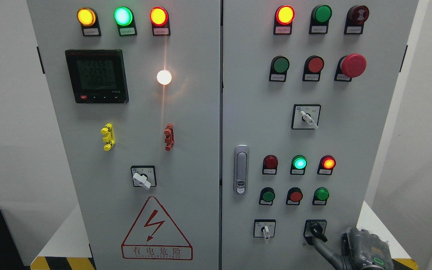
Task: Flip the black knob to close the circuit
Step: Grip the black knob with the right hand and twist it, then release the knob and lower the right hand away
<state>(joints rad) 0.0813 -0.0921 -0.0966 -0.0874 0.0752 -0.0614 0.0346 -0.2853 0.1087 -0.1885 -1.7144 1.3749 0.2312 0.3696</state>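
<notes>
While the tall grey metal cabinet (186,112) stands with both doors shut, lights glow along its top. On the left door sit a black square meter with a dim screen (96,76), a bright white round lamp (164,77), a small white switch handle (141,180) and a red triangle warning sign with a lightning bolt (156,229). Next comes a silver door latch (241,169) at the edge of the right door. Low on that door is a small white-handled switch (265,230), and just right of it sits the black knob (316,230), pointing down to the right. The right hand (351,250), grey and dark, comes in from the bottom right corner. One long dark finger (323,250) reaches up and touches the knob from below. The other fingers look loosely curled, holding nothing.
</notes>
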